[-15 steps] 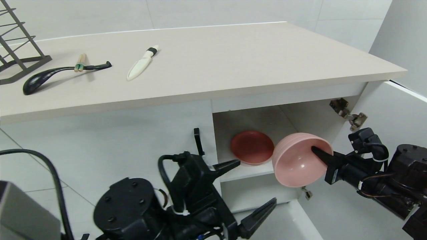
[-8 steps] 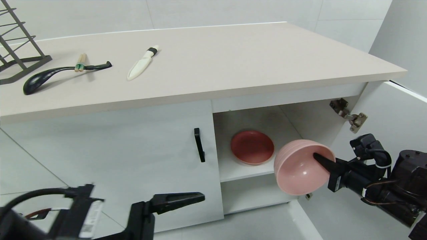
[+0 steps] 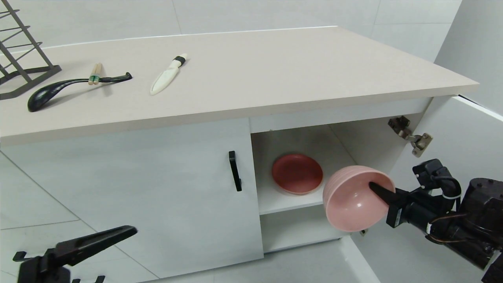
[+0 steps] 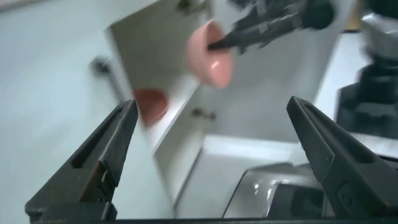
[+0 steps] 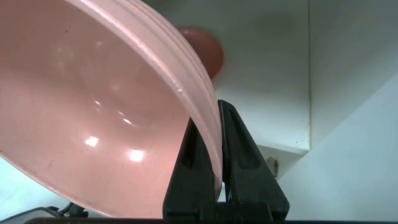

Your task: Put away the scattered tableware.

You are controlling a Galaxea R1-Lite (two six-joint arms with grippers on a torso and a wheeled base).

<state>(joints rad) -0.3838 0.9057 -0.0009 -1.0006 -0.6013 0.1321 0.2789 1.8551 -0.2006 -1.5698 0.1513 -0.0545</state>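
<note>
Pinched by its rim in the right gripper's (image 3: 378, 188) jaws just outside the open cabinet, the glossy ribbed pale-pink bowl (image 3: 351, 200) should be levelled and eased onto the white shelf (image 3: 275, 203) beside the round red plate (image 3: 297, 173), with the empty left gripper (image 4: 212, 106) spread wide.

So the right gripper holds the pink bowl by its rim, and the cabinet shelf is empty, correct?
No, the shelf holds a red plate, seen in the head view. The right gripper does clamp the pink bowl by its rim.
</note>
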